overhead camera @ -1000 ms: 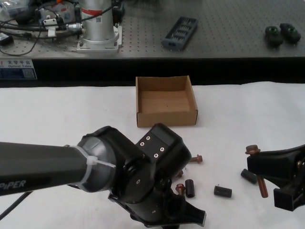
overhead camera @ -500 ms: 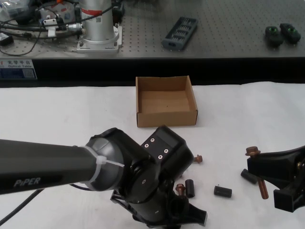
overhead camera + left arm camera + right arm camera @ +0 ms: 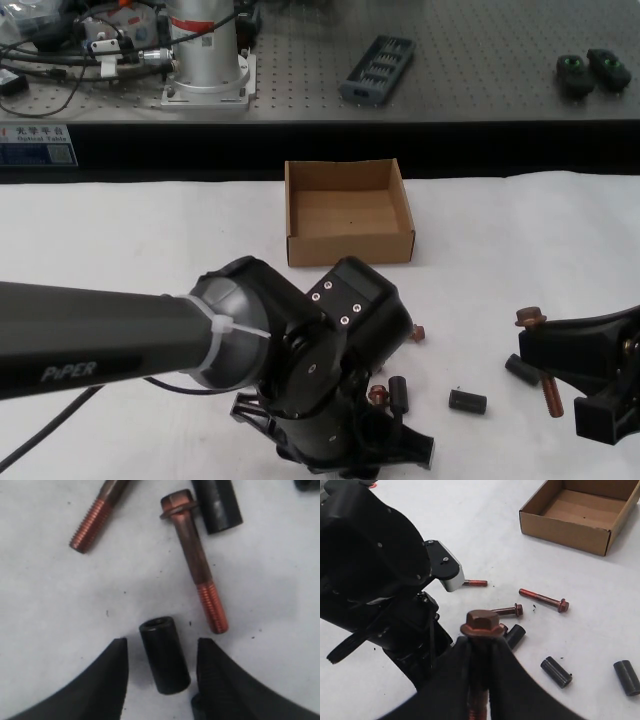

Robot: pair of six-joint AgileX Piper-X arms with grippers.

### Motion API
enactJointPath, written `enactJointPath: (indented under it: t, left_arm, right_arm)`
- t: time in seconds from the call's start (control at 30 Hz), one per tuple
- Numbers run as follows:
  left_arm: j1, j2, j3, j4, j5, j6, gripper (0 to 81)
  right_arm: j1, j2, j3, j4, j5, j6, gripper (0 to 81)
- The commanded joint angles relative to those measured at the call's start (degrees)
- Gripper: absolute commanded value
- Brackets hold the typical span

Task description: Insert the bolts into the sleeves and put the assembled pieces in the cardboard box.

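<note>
— where's the left claw?

— low over the white worktop (image 3: 120, 240), close to its near edge. the left claw (image 3: 161, 647) has its fingers spread, one on each side of a black sleeve (image 3: 165, 655) that lies flat. a strip of white shows on both sides, so neither finger touches it.

— anything else down there?

— a copper bolt (image 3: 195, 560) lies just beside that sleeve, with its hex head pointing away from the claw. the head is right up against a second sleeve (image 3: 217, 505). the threaded end of another bolt (image 3: 92, 525) is near them too.

— and the right one?

— the right claw (image 3: 480, 655) is over by the worktop's right edge. it's clamped tight on an upright bolt (image 3: 482, 622), head on top and threads hanging below the fingers.

— is there much between the two arms?

— a loose sleeve (image 3: 467, 402) lies flat there, toward the near edge. a short sleeve (image 3: 520, 368) lies just beside the right claw.

— and the box?

— the cardboard box (image 3: 350, 248) sits open side up toward the far edge, about midway along it. it's well apart from both claws.
</note>
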Motion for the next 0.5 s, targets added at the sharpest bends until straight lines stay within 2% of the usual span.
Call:
enactJointPath:
  t: [0.0, 0.2, 0.47]
  left_arm:
    - [-0.2, 0.8, -0.8, 0.5, -0.8, -0.5, 33.0]
    - [-0.2, 1.5, -1.3, -0.1, 0.4, -0.5, 32.6]
    - [-0.2, 1.5, -1.7, 0.6, 0.6, -0.5, 21.9]
  right_arm:
    - [0.1, -0.5, -0.3, -0.4, 0.1, 0.0, 4.3]
    - [0.1, -0.5, -0.3, 0.0, 0.1, 0.0, 4.3]
    - [0.1, -0.5, -0.3, 0.0, 0.1, 0.0, 4.3]
